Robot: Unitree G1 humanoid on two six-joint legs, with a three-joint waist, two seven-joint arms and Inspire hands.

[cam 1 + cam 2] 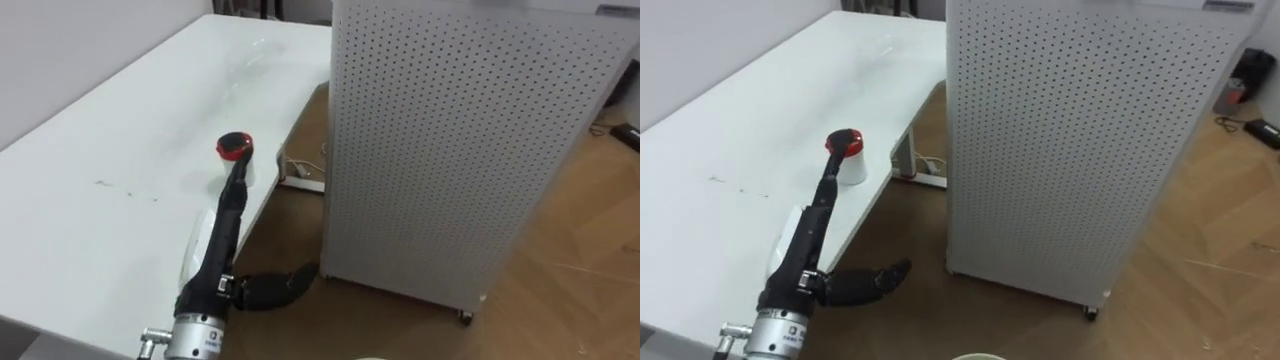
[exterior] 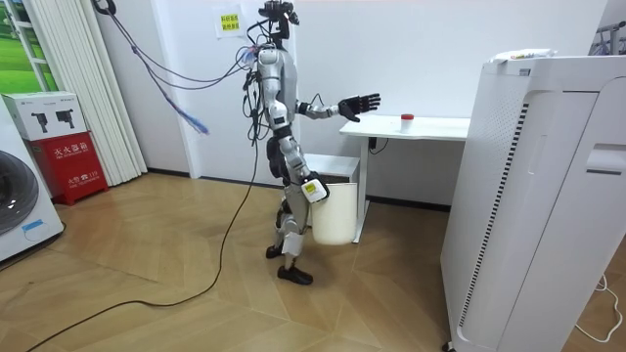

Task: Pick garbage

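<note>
The garbage is a small white cup with a red and black lid [image 1: 236, 150], standing upright near the right edge of the white table [image 1: 120, 150]. My left hand [image 1: 225, 230] comes in from the lower left, open, its straight fingers stretched along the table edge toward the cup and its thumb [image 1: 275, 288] out to the right. In the eye views the fingertips reach the cup's lid. In the room view the left hand [image 2: 357, 103] is raised a little short of the cup [image 2: 407, 119]. My right hand [image 2: 307, 186] hangs by my thigh.
A tall white perforated cabinet [image 1: 470, 150] on castors stands on the wooden floor right of the table, a narrow gap between them. A white bin [image 2: 333, 210] hangs from my right hand beside my legs. A red box [image 2: 68, 161] stands at the room view's left.
</note>
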